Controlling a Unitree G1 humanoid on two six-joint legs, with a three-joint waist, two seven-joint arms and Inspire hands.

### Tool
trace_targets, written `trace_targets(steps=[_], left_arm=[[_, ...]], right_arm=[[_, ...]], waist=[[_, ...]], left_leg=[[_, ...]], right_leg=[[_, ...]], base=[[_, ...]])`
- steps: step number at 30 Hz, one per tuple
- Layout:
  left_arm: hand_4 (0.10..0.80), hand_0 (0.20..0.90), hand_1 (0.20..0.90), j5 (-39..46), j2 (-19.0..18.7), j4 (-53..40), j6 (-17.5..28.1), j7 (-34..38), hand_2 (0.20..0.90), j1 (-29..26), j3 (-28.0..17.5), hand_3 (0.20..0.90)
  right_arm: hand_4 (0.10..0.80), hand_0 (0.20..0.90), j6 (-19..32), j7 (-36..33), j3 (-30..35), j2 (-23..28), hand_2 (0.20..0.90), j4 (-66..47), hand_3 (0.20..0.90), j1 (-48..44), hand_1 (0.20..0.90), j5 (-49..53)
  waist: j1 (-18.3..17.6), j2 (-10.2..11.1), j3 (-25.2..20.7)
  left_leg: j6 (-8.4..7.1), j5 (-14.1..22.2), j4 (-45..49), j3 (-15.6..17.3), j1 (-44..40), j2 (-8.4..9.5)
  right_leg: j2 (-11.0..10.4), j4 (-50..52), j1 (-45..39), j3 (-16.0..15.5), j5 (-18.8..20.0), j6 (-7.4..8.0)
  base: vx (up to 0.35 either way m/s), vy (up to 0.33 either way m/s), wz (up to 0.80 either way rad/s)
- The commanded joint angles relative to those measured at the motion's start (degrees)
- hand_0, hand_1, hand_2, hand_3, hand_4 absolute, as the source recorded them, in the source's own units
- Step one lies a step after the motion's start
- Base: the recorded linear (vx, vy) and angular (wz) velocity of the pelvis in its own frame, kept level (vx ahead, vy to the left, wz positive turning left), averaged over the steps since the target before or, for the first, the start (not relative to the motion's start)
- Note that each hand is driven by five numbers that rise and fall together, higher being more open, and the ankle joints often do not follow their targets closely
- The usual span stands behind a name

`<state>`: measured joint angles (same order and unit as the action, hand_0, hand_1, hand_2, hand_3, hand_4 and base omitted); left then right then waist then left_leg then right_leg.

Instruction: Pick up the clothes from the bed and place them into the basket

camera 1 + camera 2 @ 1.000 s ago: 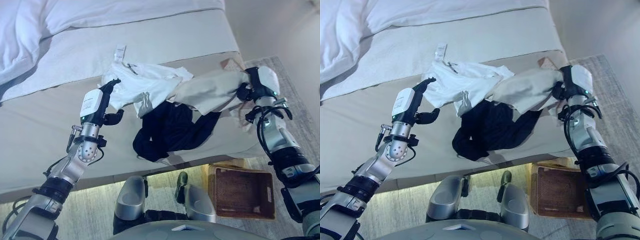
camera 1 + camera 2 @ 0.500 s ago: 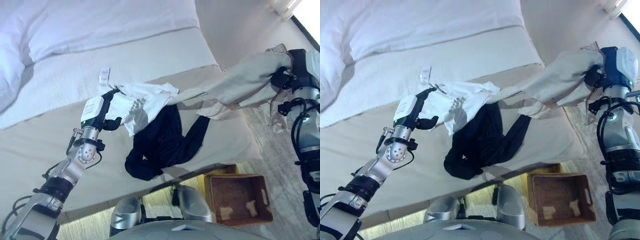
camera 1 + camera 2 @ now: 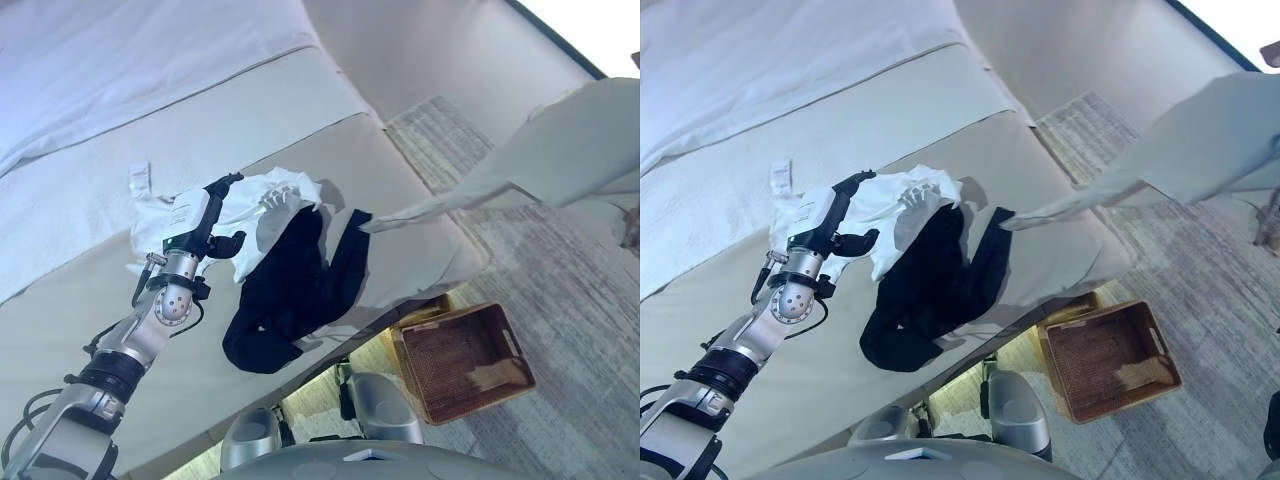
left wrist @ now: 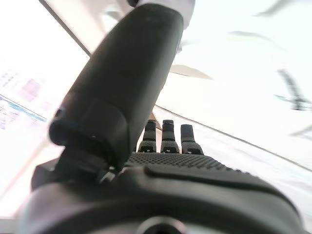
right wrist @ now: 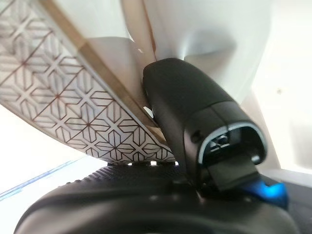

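our left robot hand (image 3: 205, 215) hovers with straight fingers above the white shirt (image 3: 262, 205), black garment (image 3: 290, 290) beside it on the bed (image 3: 90, 200). our right robot hand (image 5: 195, 141) pinches the beige cloth (image 3: 560, 150), high and beyond the basket (image 3: 462, 360).

You see a beige garment (image 3: 1200, 150) stretched out above the floor, a black one (image 3: 930, 290) on the bed (image 3: 700, 300), and the basket (image 3: 1110, 350) below.

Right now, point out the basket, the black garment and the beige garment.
basket (image 3: 506, 345): left eye view, right rim.
black garment (image 3: 285, 295): left eye view, its middle.
beige garment (image 3: 1210, 145): right eye view, lifted main part.
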<state>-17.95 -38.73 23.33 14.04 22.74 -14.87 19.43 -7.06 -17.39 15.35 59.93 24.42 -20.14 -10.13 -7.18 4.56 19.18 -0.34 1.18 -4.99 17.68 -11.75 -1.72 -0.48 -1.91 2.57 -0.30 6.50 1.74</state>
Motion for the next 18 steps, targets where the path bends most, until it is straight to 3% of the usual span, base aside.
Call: trace_targets(steps=[1, 12, 18], left_arm=[[0.800, 0.900, 0.900, 0.30, 0.53, 2.06, 4.68, 4.32, 0.900, 0.67, 1.43, 0.900], [0.800, 0.900, 0.900, 1.81, 1.06, 2.63, 2.95, 5.43, 0.900, 0.69, 0.93, 0.900], [0.800, 0.900, 0.900, 1.65, 2.51, 2.10, 2.27, 5.59, 0.900, 0.43, 0.02, 0.900]], right_arm=[[0.100, 0.300, 1.80, -5.81, 2.62, 11.02, 0.300, -0.07, 0.200, 4.35, 0.300, -0.04], [0.100, 0.300, 1.82, -9.74, 14.61, 12.73, 0.300, 0.93, 0.200, 14.14, 0.300, 4.78], [0.100, 0.300, 2.49, -8.49, 13.16, 13.76, 0.300, 2.22, 0.200, 12.29, 0.300, 5.41]], waist=[[-1.71, -0.59, -14.82], [-4.08, -1.03, -15.60], [-2.40, 0.10, -15.05]], left_leg=[[0.55, 5.70, 6.46, -2.72, 4.75, -1.54], [0.20, 5.57, 5.61, -1.56, 4.59, -1.64], [1.68, 11.11, 16.37, -7.93, 8.71, 2.63]], right_leg=[[-2.11, 4.19, -3.10, 0.36, -7.03, 5.25], [-1.07, 4.92, -2.00, 2.14, -7.44, 5.05], [-1.23, 6.78, -1.18, 6.61, -7.46, 4.05]], base=[[0.010, 0.013, -0.19], [-0.027, 0.007, -0.13], [-0.047, 0.070, -0.18]])
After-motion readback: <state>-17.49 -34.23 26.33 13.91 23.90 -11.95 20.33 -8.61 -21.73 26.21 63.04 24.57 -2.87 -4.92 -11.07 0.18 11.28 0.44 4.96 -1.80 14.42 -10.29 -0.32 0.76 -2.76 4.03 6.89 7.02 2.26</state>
